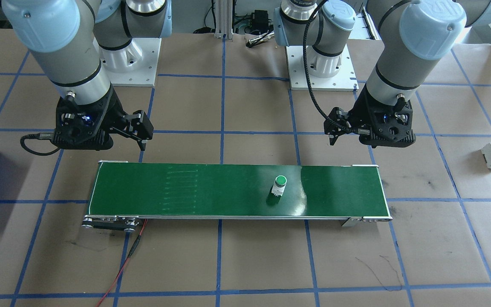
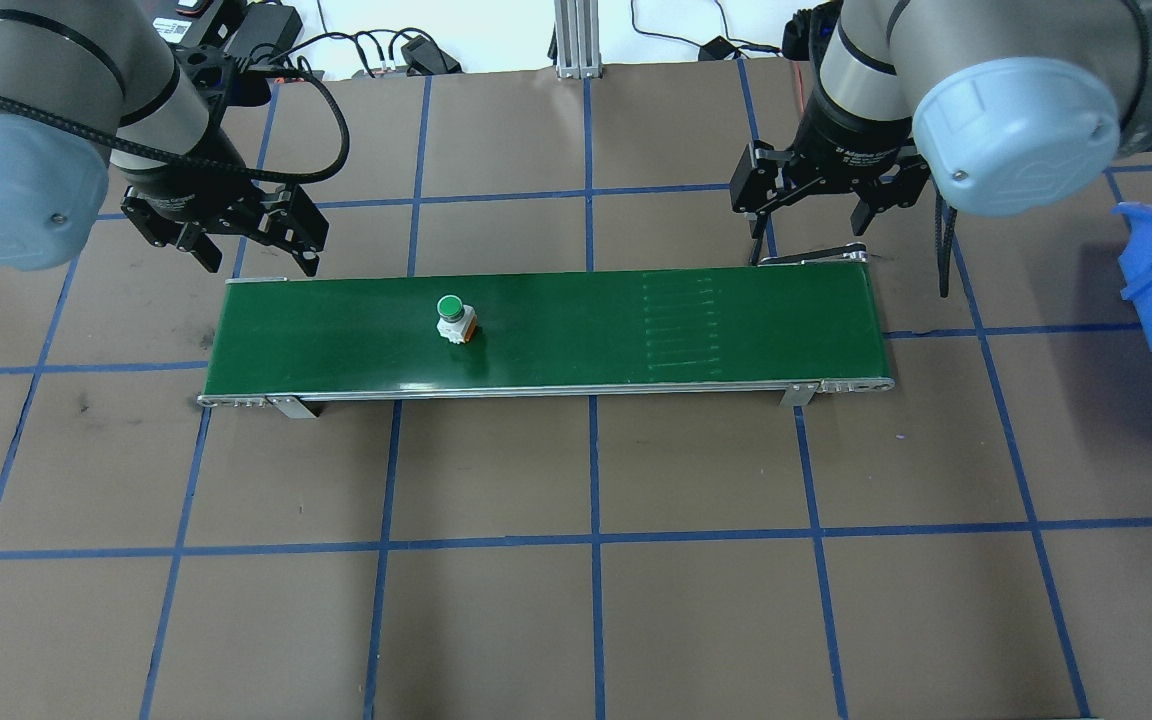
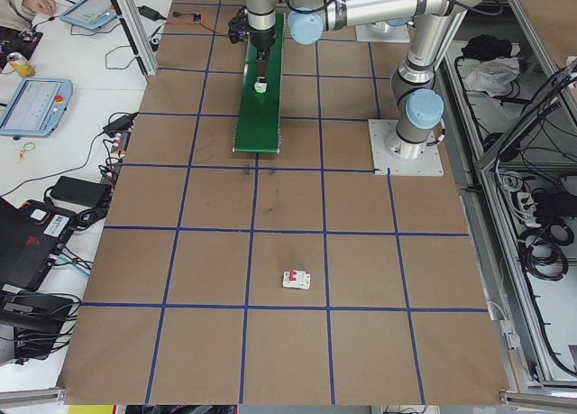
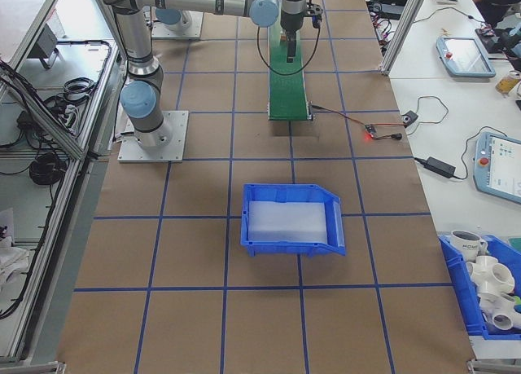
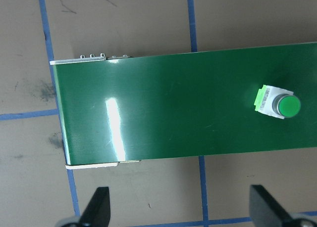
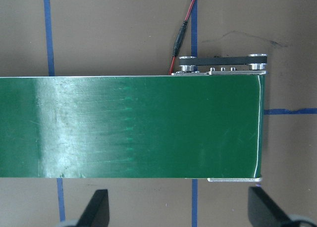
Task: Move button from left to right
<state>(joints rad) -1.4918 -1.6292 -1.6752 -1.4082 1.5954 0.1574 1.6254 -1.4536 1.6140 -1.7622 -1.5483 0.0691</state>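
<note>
Overhead exterior view: the button (image 2: pixel 455 318) stood on the green belt (image 2: pixel 576 345), nearer its left end.
Left gripper (image 2: pixel 251 238): spread wide, holding nothing, above the belt's left end.
Right gripper (image 2: pixel 808 225): spread wide, holding nothing, above the belt's right end.
Risk: I think a badly aimed grab could tip the button off the belt.

Both arms are built of grey-silver tubes with pale blue round joint caps, each cap showing small screws and a faint embossed logo; black rings band the tubes near the wrists. Each arm rises from a white square base plate bolted at the top of the front-facing view. The left end effector (image 1: pixel 334 133) and the right end effector (image 1: pixel 140 128) are black, angular, with small blue lights on their mounts; a braided black cable loops to the left wrist.
</note>
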